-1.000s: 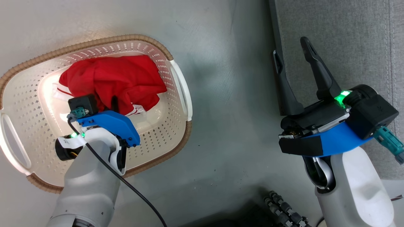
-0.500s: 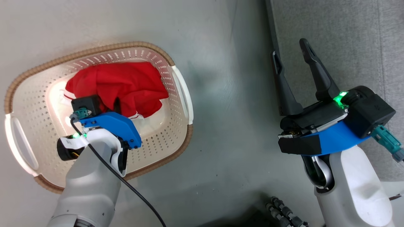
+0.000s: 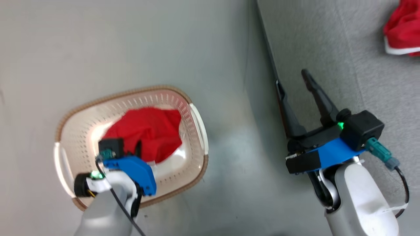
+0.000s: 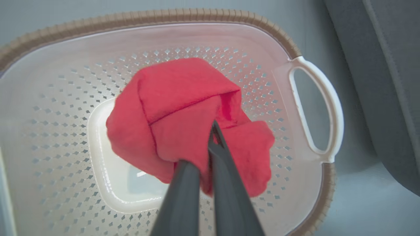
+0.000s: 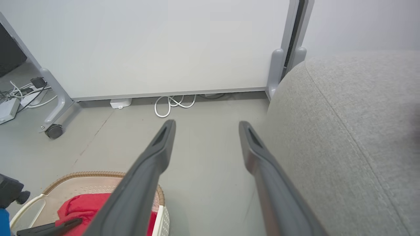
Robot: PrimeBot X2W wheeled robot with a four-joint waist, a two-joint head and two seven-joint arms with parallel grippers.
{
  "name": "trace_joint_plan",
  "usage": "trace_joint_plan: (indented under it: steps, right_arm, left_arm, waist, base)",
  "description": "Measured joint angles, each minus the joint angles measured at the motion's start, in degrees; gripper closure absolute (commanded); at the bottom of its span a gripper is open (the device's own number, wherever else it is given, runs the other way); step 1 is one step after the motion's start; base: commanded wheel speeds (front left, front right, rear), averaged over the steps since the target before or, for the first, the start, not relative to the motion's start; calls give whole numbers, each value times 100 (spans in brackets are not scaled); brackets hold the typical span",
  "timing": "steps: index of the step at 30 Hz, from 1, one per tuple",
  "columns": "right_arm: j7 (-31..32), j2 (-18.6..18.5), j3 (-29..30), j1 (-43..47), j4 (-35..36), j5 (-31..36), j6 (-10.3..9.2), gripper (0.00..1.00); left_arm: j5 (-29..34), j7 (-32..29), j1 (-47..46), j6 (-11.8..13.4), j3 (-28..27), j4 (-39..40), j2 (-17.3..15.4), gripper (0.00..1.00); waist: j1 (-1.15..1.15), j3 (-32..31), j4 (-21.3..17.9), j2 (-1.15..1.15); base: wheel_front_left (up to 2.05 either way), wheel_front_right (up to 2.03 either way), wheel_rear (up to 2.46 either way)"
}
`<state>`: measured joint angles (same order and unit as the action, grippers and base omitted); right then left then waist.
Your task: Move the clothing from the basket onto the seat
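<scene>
Largest item: the grey fabric-upholstered sofa seat [image 3: 328, 49], right side of the head view, cut off by the top and right edges.

Next: the cream-white perforated plastic basket with brown woven-look rim [image 3: 131, 91], standing on the grey floor [image 3: 98, 49], apart from the seat. My left forearm [image 3: 98, 216] hides its near wall.

In the basket: the first bright red garment [image 4: 177, 98], bunched. I cannot tell whether its lowest fold rests on the basket floor.

On the seat, upper right corner: the second red garment with white stripe trim [image 3: 402, 36], mostly cropped by the frame.

My left end effector [image 4: 212, 131]: fingers pressed together on a fold of the first garment, tips partly buried in cloth.

My right end effector [image 3: 292, 78]: fingers spread wide, nothing between them, hovering at the seat's left edge.
</scene>
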<state>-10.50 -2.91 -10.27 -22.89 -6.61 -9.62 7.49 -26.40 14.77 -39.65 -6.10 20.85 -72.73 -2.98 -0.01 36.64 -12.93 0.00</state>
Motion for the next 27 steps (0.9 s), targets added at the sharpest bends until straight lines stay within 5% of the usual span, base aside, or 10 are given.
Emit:
trace_joint_plan:
  steps: [14, 27]
  right_arm:
    - [324, -60, 205, 860, -271, -18, 0, 0]
    - [547, -79, 503, 1589, -229, -73, 0, 0]
  left_arm:
    - [-817, -52, 995, -98, 1492, 969, 3, 100]
    - [-1155, 4, 901, -111, 2806, 1974, 7, 100]
  waist:
    - [-1, -2086, 422, 0]
    - [-1, -3368, 1007, 0]
  base:
    - [0, 0, 0]
    - [0, 0, 0]
